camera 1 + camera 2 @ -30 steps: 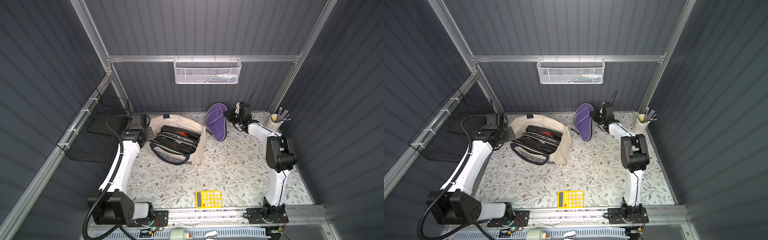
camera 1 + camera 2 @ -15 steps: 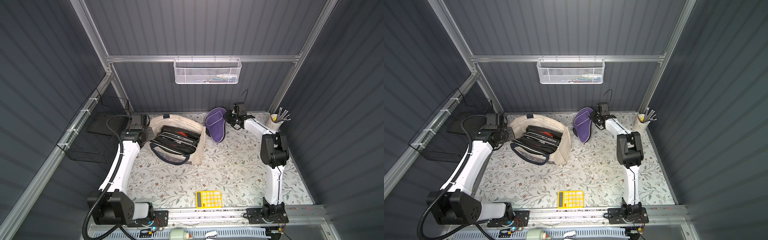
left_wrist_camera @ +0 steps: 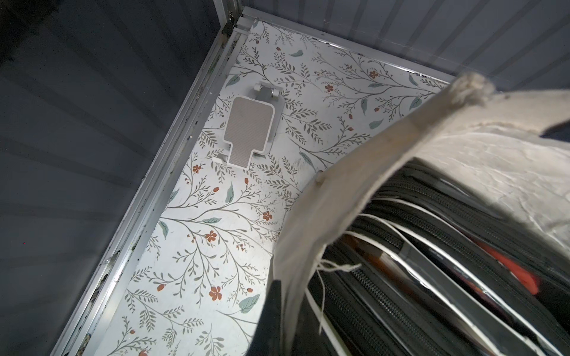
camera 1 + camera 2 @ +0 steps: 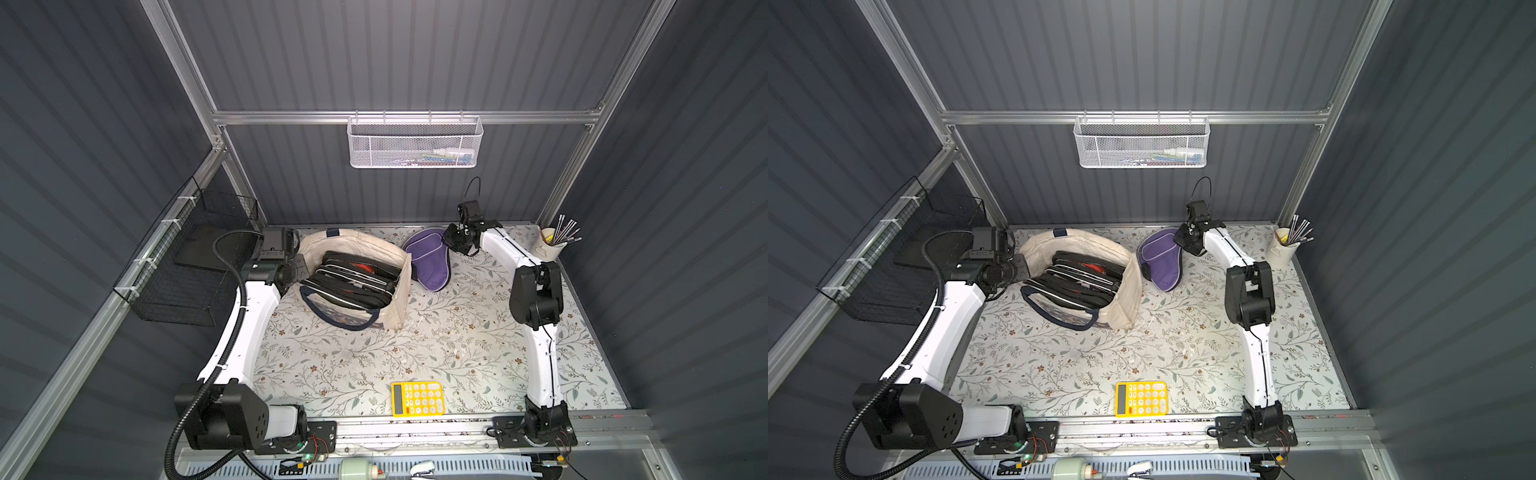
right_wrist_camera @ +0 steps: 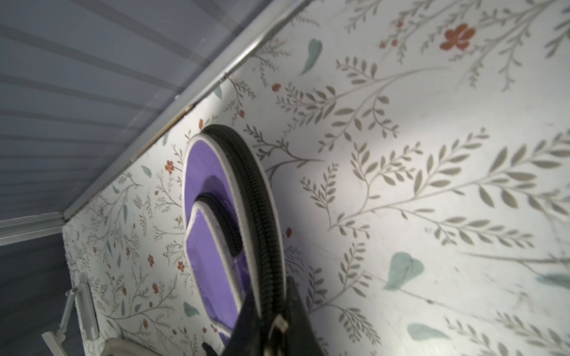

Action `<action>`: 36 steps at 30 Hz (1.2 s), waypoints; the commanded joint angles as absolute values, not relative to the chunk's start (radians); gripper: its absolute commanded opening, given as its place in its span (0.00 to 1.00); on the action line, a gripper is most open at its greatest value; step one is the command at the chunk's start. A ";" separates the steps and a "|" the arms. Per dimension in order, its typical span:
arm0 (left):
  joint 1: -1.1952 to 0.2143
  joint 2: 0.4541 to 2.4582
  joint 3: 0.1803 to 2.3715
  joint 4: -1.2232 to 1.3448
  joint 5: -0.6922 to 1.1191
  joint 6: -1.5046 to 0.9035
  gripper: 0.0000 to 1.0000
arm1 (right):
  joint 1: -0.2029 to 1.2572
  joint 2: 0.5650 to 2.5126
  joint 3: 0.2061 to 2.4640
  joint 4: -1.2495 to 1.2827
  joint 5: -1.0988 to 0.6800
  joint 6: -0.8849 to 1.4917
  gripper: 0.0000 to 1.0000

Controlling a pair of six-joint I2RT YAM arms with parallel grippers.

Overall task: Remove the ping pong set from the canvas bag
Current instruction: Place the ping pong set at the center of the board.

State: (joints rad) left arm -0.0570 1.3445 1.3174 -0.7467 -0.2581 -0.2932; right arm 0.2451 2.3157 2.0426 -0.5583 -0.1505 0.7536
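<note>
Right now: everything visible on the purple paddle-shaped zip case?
The purple paddle-shaped fabric case has white piping, a black edge zipper and a zipped front pocket. It is out of the cream canvas bag, beside it, tilted, narrow end toward the front. The right gripper is shut on its rim. Contact with the floral mat is unclear.

Purple case (image 5: 209,246) gripped edge-on over floral table (image 5: 431,160).
Right gripper (image 5: 271,320) has its black fingers (image 5: 246,329) closed on the case's black zipper rim. Case is purple with white piping and a zipped front pocket. Contact between its far end and the table cannot be determined. Ribbed grey wall (image 5: 77,77) and metal rail (image 5: 185,101) lie beyond.
</note>
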 commanded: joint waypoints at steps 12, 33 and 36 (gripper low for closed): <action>-0.043 1.298 1.315 -0.711 -0.256 -0.307 0.00 | 0.241 2.442 2.243 -0.726 -0.244 0.749 0.00; -0.043 1.300 1.296 -0.696 -0.244 -0.308 0.00 | 0.224 2.495 2.200 -0.458 -0.277 0.965 0.00; -0.043 1.302 1.295 -0.694 -0.242 -0.311 0.00 | 0.222 2.515 2.212 -0.455 -0.288 0.978 0.00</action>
